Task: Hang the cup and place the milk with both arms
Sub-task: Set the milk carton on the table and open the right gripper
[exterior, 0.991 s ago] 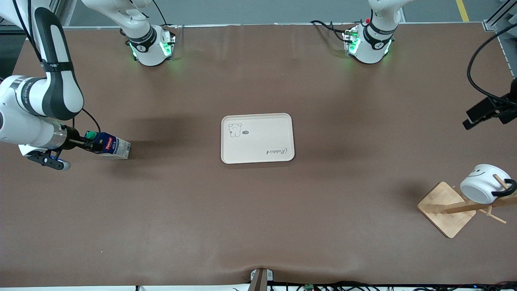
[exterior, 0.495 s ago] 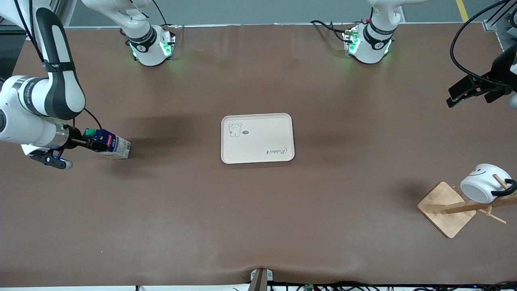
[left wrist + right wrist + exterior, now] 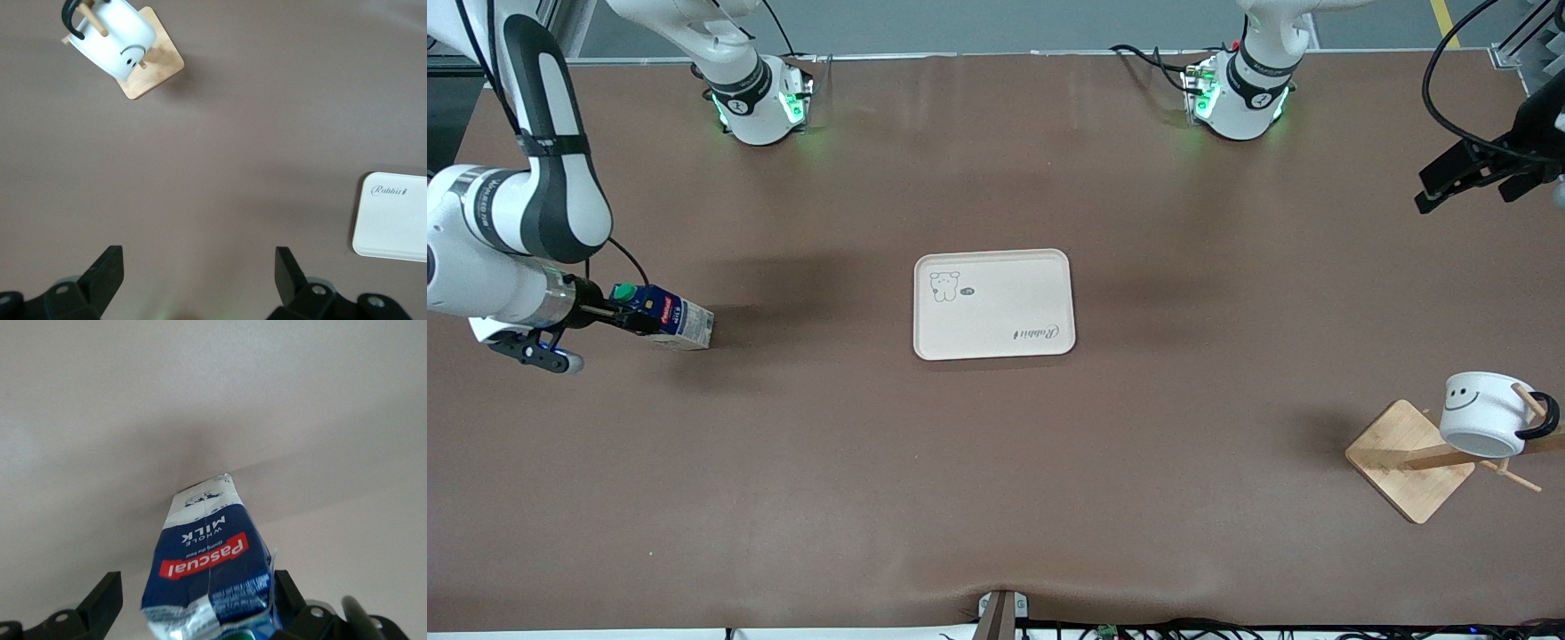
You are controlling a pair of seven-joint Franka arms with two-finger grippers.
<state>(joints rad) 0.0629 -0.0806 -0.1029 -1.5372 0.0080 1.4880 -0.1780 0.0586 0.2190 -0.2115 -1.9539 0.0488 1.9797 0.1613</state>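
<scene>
a wide brown table [image 3: 996, 462] with a cream tray [image 3: 994, 304] at its middle; grey floor [image 3: 1005, 25] along its robot-side edge.

left end effector [image 3: 1463, 182]: raised, fingers spread | right end effector [image 3: 627, 313]: low, fingers spread

Lighting is even, diffuse and comes from overhead. The brown table [image 3: 996, 462] shows soft dark shadows beside the tray [image 3: 993, 304], the milk [image 3: 665, 320] and the wooden rack [image 3: 1409, 458]. Green base lights tint the table near both arm bases. The front view is sharp. In the right wrist view the table appears pale and washed out, and the carton's nearest end is slightly blurred.
</scene>
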